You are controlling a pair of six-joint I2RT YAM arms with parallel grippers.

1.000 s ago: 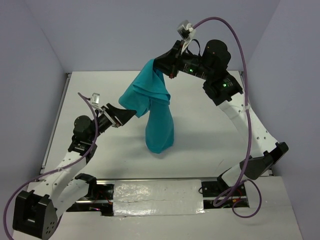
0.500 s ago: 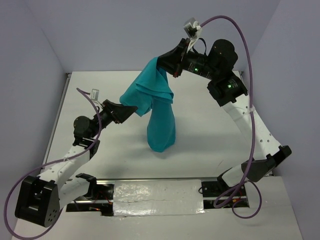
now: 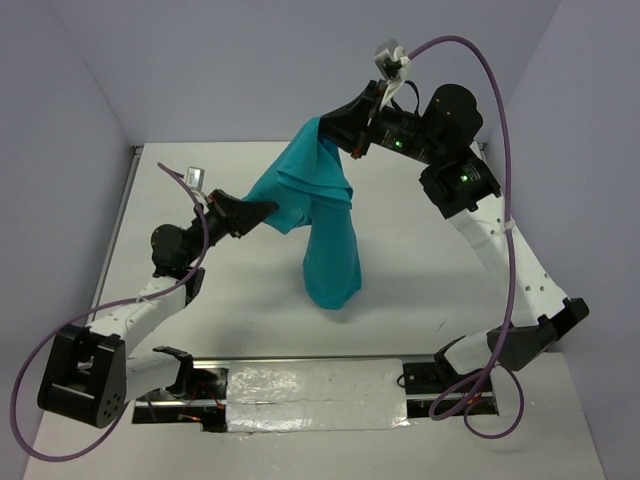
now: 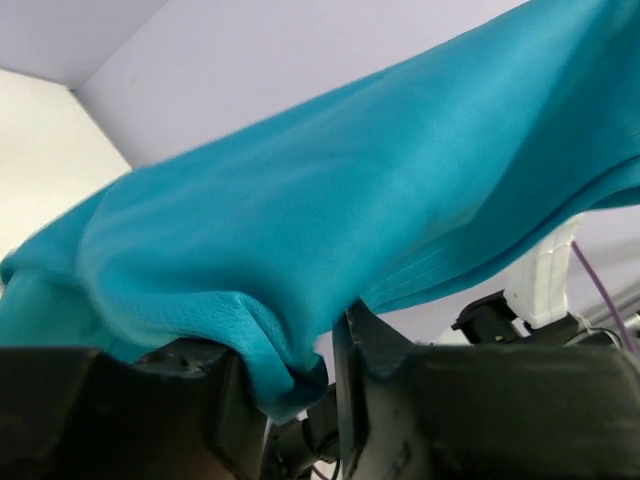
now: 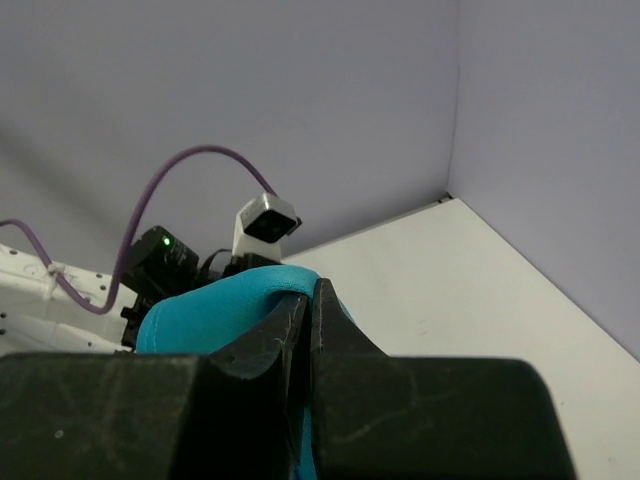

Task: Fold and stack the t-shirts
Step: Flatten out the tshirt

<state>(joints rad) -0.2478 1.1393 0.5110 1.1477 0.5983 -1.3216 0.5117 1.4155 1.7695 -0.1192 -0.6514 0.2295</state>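
Hanging from the right gripper (image 3: 338, 135) above the counter's (image 3: 420, 270) far edge, the t-shirt (image 3: 320, 220) trails down to mid-counter, unfolded, and the left gripper (image 3: 262, 212) meets its side bunch. Left wrist: cloth fills the gap between the jaws, though whether they pinch it I cannot tell. Right wrist: jaws pressed together on teal cloth. By my judgement, all the folding and stacking is left to do.

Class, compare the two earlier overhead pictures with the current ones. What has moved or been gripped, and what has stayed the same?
The left tool edged upward and closed on a side fold of the hanging t-shirt. The right tool drifted slightly right and up, and the shirt's lower end swung right with it. Unchanged: the right tool stays shut on the shirt's top, and the shirt still hangs from it.
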